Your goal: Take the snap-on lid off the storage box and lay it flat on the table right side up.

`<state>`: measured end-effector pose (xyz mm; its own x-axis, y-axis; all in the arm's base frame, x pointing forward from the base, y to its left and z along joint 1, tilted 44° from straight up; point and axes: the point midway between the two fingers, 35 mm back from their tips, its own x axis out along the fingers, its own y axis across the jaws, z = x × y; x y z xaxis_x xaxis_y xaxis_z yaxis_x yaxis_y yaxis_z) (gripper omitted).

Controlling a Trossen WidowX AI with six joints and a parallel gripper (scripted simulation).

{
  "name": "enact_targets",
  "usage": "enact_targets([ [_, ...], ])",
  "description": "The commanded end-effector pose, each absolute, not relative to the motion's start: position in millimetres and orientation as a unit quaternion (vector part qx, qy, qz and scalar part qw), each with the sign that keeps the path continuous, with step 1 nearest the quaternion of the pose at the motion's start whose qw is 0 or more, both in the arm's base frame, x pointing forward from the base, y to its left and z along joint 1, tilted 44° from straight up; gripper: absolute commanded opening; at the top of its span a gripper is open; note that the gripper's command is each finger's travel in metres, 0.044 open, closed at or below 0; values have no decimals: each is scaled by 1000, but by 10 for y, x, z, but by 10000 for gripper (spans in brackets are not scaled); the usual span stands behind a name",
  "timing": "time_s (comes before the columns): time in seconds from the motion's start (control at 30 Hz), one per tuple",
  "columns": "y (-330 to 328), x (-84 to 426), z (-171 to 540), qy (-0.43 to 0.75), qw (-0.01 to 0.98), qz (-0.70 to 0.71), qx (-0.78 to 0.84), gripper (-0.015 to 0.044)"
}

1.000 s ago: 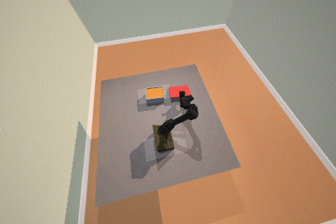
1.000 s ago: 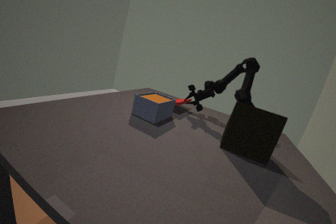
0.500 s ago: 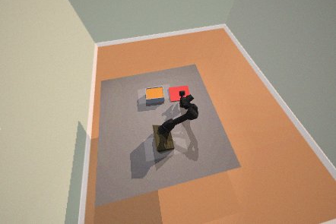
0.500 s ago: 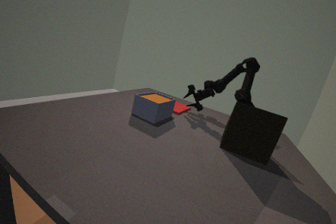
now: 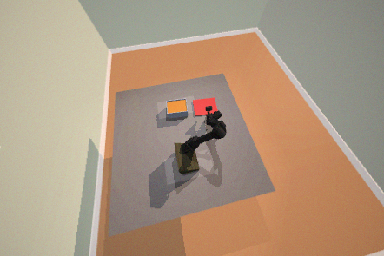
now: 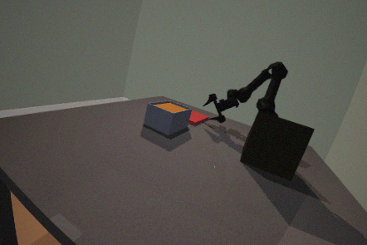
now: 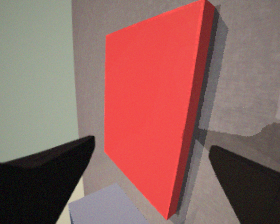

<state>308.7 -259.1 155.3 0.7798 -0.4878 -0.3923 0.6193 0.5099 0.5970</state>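
1. Jaws (image 5: 208, 110) (image 6: 214, 107) wide apart, nothing between them, close by the lid.
2. The lid (image 5: 201, 106) (image 6: 198, 118) (image 7: 148, 95), red, is off the box and looks flat on the desk (image 5: 143, 141) (image 6: 137, 177) (image 7: 251, 65); whether it's right side up, I can't tell.
3. The box (image 5: 176, 115) (image 6: 159, 119) (image 7: 108, 202) stands just beside it, open-topped, orange inside.
4. As I see it, a low finger could snag the lid's edge if the arm (image 5: 201, 138) (image 6: 253, 85) swings before backing clear, and shove it against the box.
5. No brand, label or writing I can read.
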Motion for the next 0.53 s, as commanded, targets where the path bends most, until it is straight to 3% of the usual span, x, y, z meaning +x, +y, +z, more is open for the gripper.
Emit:
enact_targets([
  [0.0,-2579,2993,1507,92,863,-321,378,440],
  [0.5,-2566,2694,1482,93,863,-322,378,440],
])
